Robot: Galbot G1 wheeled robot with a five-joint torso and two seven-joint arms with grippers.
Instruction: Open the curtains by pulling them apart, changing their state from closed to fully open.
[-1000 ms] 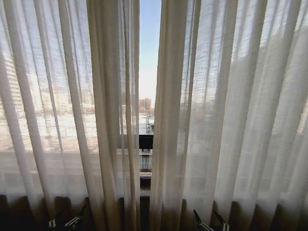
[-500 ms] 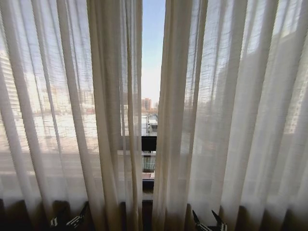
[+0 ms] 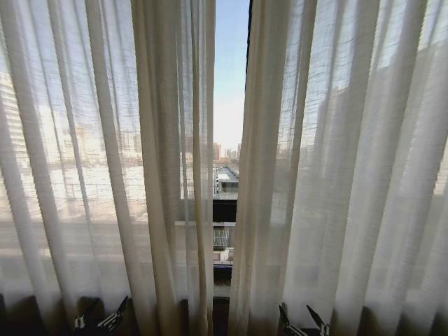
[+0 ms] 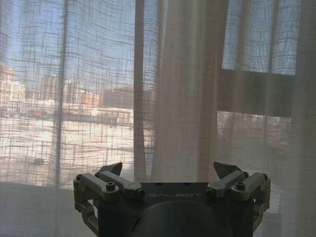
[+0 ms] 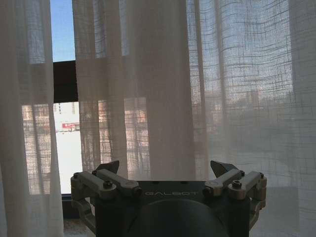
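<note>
The two sheer cream-white pleated curtains hang before me, the left panel (image 3: 105, 168) and right panel (image 3: 350, 168) parted by a narrow gap (image 3: 229, 105) in the middle, showing blue sky and distant buildings. Along their inner edges the fabric bunches into denser beige folds. My head view gives the whole parting; my wrist views bring the weave up close. My left gripper (image 4: 170, 170) and right gripper (image 5: 168, 168) sit low before the cloth, fingers spread wide, holding nothing.
</note>
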